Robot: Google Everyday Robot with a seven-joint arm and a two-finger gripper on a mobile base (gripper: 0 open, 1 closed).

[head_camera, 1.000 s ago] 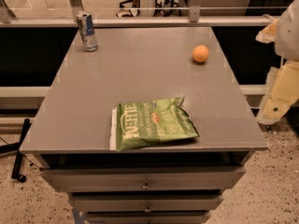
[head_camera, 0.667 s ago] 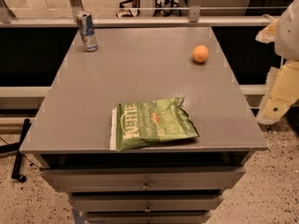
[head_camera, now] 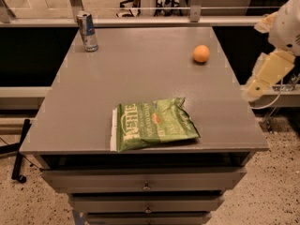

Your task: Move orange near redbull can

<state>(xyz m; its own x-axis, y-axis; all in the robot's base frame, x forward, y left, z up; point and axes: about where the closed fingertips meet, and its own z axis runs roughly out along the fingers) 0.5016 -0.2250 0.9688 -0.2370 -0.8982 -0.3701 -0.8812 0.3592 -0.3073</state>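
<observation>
- step in hand: approach. the orange (head_camera: pixel 201 53) is not yet grasped, so judge the task as barely begun.
- orange: rests free on the far right part of the table (head_camera: pixel 140 64), near the right edge.
- can (head_camera: pixel 87 31): stands upright at the far left corner, well apart from the orange, with bare tabletop between them.
- gripper (head_camera: pixel 251 89): hangs off the table's right side, nearer the camera than the orange and apart from it.
- gripper state: it is spread fully open. it touches no item on the table, and nothing shows in it.
- next move: bring the gripper in over the right edge, then down onto the orange. centre the grasp, as a round fruit is likely to roll if nudged from one side.
- after the grasp: carry left along the far edge and set down just beside the can. a slim can may tip if struck.
- bag (head_camera: pixel 152 124): lies flat near the front edge, outside that path.
</observation>
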